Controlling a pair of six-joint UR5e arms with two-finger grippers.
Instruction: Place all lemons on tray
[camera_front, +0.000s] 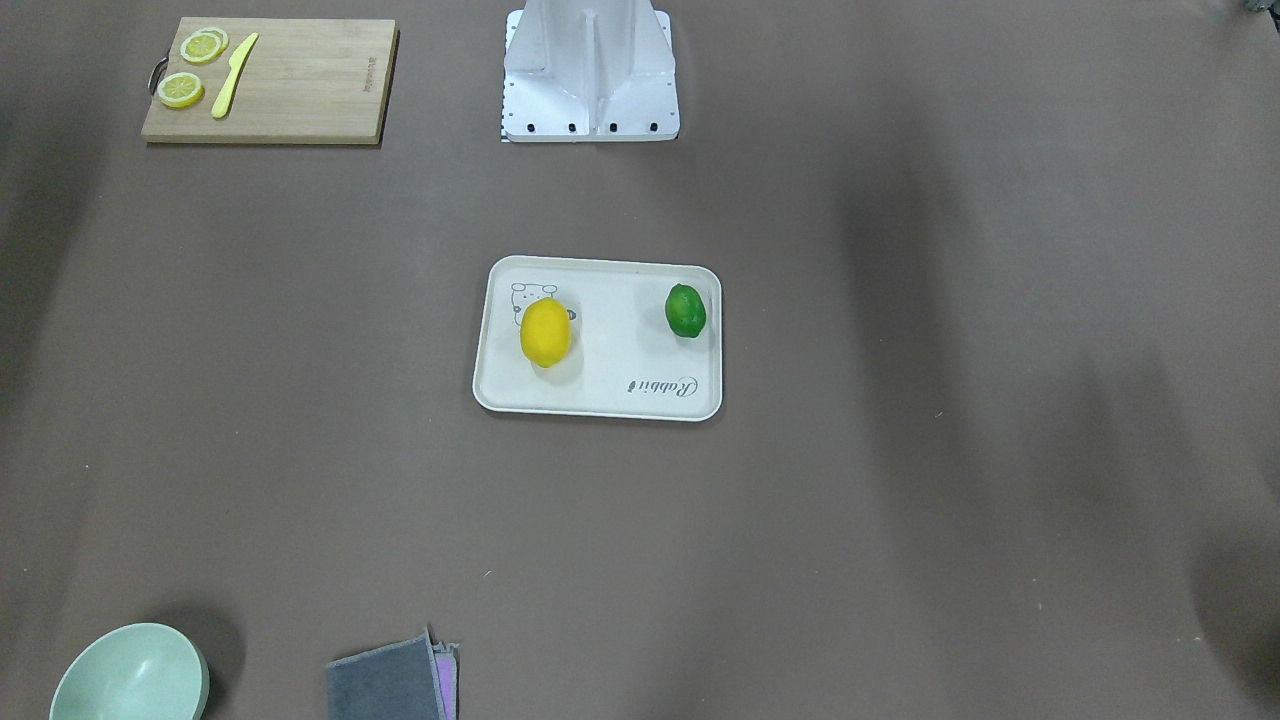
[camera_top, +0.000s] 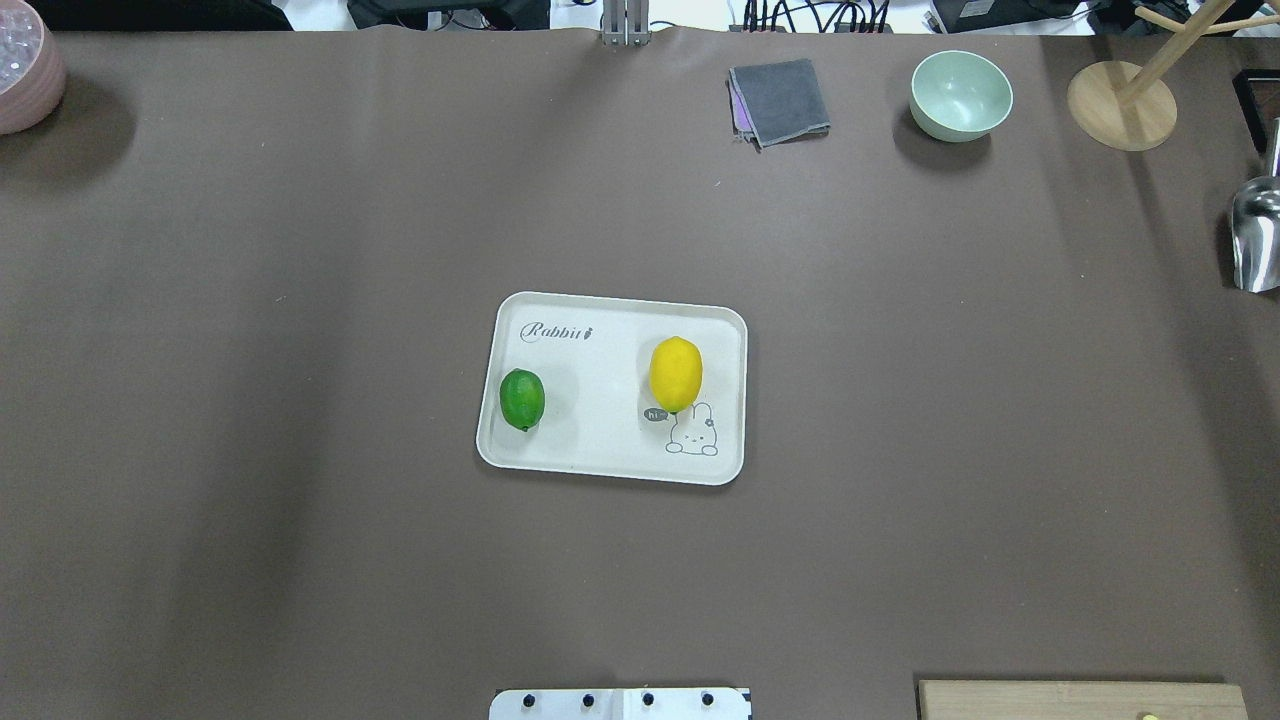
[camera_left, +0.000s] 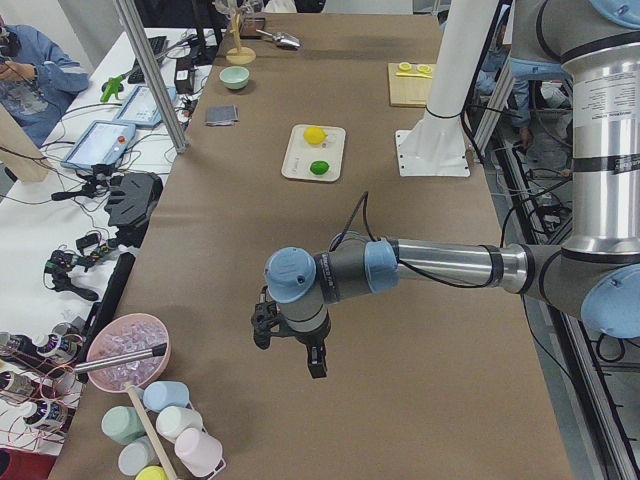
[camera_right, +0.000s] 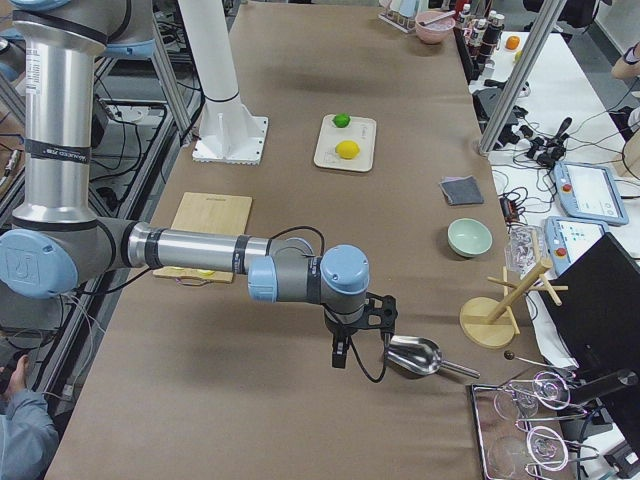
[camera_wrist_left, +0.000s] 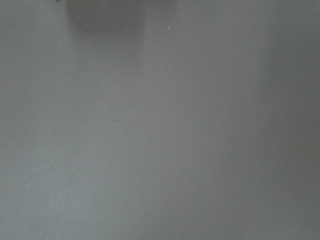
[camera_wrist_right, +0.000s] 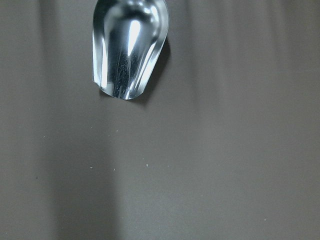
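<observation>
The cream-white tray (camera_top: 600, 400) lies at the table's middle. The yellow lemon (camera_top: 676, 374) rests on it beside the rabbit drawing. The green lemon (camera_top: 522, 399) rests on its other end. Both also show in the front-facing view, yellow (camera_front: 545, 332) and green (camera_front: 686, 310), on the tray (camera_front: 620, 345). My left gripper (camera_left: 290, 345) shows only in the exterior left view, above bare table far from the tray; it is open. My right gripper (camera_right: 360, 340) shows only in the exterior right view, next to a metal scoop; it is open too.
A wooden cutting board (camera_front: 290, 90) holds lemon slices (camera_front: 181, 89) and a yellow knife (camera_front: 234, 75). A green bowl (camera_top: 960, 95), a grey cloth (camera_top: 780, 100), a wooden stand (camera_top: 1120, 105), the metal scoop (camera_wrist_right: 129, 47) and a pink bowl (camera_top: 25, 70) sit along the table's edges.
</observation>
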